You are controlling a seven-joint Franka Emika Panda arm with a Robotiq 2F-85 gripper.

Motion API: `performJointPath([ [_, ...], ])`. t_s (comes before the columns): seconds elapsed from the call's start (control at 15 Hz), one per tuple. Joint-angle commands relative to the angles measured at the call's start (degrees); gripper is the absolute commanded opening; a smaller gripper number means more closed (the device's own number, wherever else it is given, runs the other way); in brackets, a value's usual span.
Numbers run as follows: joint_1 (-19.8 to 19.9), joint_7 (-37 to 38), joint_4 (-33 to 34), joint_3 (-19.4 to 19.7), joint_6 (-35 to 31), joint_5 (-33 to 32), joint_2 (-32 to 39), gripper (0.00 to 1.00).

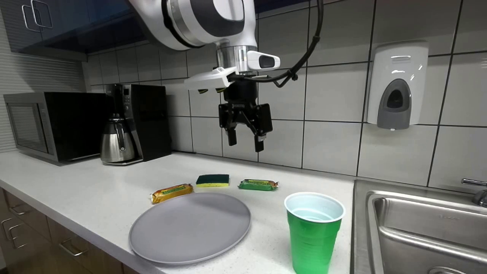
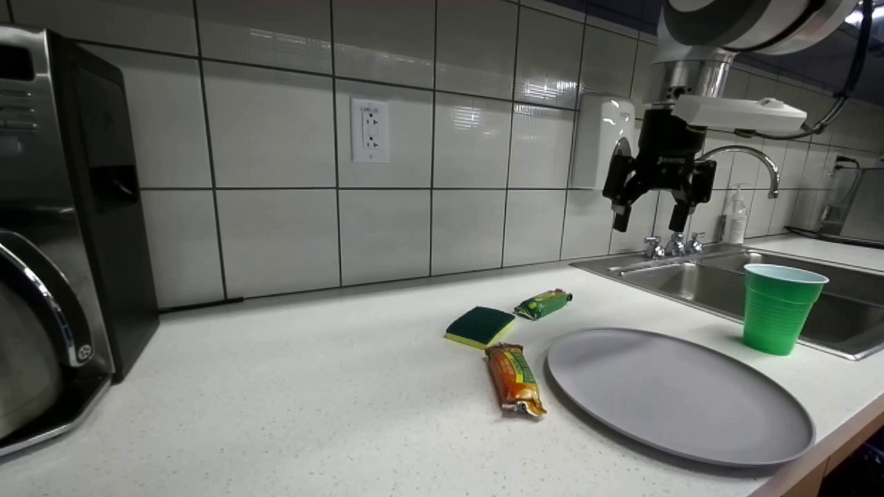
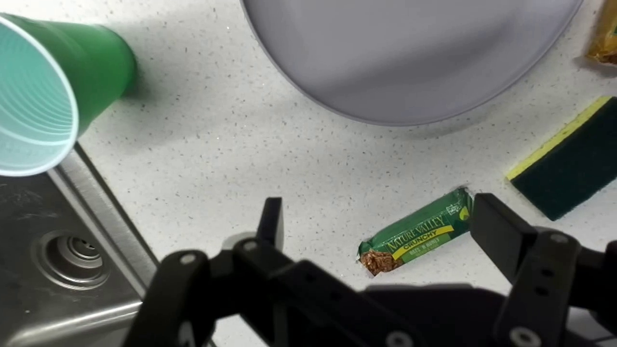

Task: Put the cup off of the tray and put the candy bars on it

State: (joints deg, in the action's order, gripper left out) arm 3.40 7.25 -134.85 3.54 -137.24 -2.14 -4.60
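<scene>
"Wrist view: how does the black two-fingered hand point(image 3: 383, 221) look to you?"

"Spread. Its fingers stand wide apart, and from up there the small flat candy bar in a green wrapper point(image 3: 417, 233) shows between them. In both exterior views, though, the hand hangs well above the white speckled desk point(image 1: 95, 190), and the bar lies flat on it."

"And the bright green tapered plastic cup point(image 1: 315, 241) with the pale inside?"

"Upright on the desk, off the large round flat grey tray point(image 1: 190, 228) and near the rectangular stainless-steel sink point(image 1: 361, 228). Cup and tray are apart."

"What about the small flat candy bar in a golden wrapper point(image 1: 172, 193)?"

"On the desk too, just beside the tray's rim. One end points at the rectangular dark green and yellow sponge point(image 1: 212, 180); whether they touch, I can't tell."

"And the sponge, where does it sit against the bars?"

"Between them, dark green side up, its yellow layer showing along the edge."
</scene>
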Motion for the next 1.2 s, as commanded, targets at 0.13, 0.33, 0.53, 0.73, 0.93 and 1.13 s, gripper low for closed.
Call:
performJointPath([
  [0.13, 0.2, 0.0, 0.2, -0.1, 0.2, 0.1, 0.1, 1.0],
  [0.33, 0.2, 0.0, 0.2, -0.1, 0.2, 0.1, 0.1, 1.0],
  [0.53, 0.1, 4.2, 1.7, -0.6, -0.7, -1.8, 1.9, 1.0],
  [0.73, 0.0, 9.2, 3.3, -0.9, -2.2, -3.3, 3.8, 1.0],
  [0.93, -0.6, 14.3, 5.8, -1.0, -3.4, -4.8, 7.0, 1.0],
  [1.13, -1.6, 19.7, 8.4, -0.7, -4.9, -6.8, 10.1, 1.0],
])
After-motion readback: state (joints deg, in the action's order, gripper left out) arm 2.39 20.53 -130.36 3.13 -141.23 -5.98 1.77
